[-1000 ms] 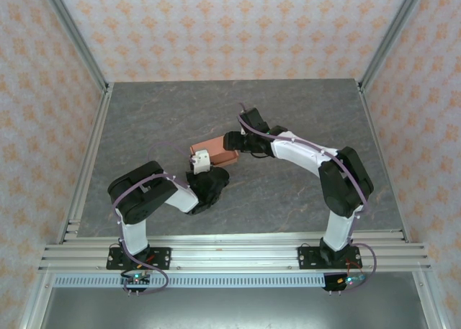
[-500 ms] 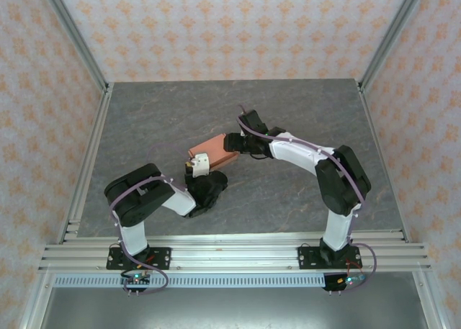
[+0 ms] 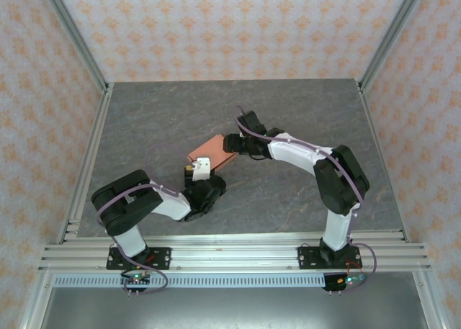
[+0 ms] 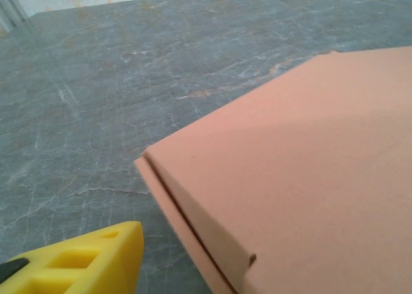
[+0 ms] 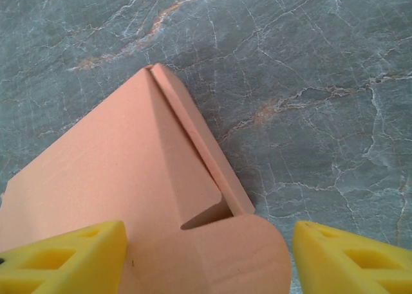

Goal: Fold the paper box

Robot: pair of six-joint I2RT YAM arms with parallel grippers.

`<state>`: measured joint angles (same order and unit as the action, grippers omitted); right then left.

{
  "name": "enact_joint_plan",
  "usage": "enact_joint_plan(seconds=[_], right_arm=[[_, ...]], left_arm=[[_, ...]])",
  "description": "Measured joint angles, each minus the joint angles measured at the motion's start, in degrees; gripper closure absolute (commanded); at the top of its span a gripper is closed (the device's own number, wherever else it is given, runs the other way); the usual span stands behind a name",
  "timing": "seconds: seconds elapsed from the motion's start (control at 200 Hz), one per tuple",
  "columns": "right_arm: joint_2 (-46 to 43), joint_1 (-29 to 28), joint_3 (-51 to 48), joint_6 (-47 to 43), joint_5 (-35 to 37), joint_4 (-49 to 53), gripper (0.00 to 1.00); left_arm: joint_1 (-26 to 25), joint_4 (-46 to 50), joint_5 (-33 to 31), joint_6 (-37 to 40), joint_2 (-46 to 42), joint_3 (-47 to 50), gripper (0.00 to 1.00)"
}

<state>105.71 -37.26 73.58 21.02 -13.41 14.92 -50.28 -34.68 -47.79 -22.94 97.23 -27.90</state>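
**Top external.** Paper box point(image 3: 212, 149): salmon card, folded shut and flat, lying mid-desk point(image 3: 302, 106) between the two arms. It has turned since a second ago, its long side now running diagonally. The left end effector point(image 3: 201, 168) has drawn back off the box's near corner. The right end effector point(image 3: 232, 143) sits at the box's far end.

**Left wrist.** One yellow finger point(image 4: 84, 262) shows at the lower left, clear of the card with bare desk between. The jaws are parted and hold nothing. The box's corner seam stands slightly open.

**Right wrist.** The fingers point(image 5: 64, 255) are spread and straddle the box's end, one over the card and one just beside a rounded flap point(image 5: 244, 255). No pinch is seen, and contact cannot be told.

**Reading.** The left release probably hands the box to the right arm. The folding looks nearly done, with that flap the likely remainder.
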Motion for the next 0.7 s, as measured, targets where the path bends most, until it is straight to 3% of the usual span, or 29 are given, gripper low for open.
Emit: enact_joint_plan(seconds=[0.701], right_arm=[[1.73, -0.26, 0.35, 0.00, 0.11, -0.44, 0.33]], left_arm=[[-0.74, 8.85, 7.87, -0.09, -8.22, 2.47, 0.20]])
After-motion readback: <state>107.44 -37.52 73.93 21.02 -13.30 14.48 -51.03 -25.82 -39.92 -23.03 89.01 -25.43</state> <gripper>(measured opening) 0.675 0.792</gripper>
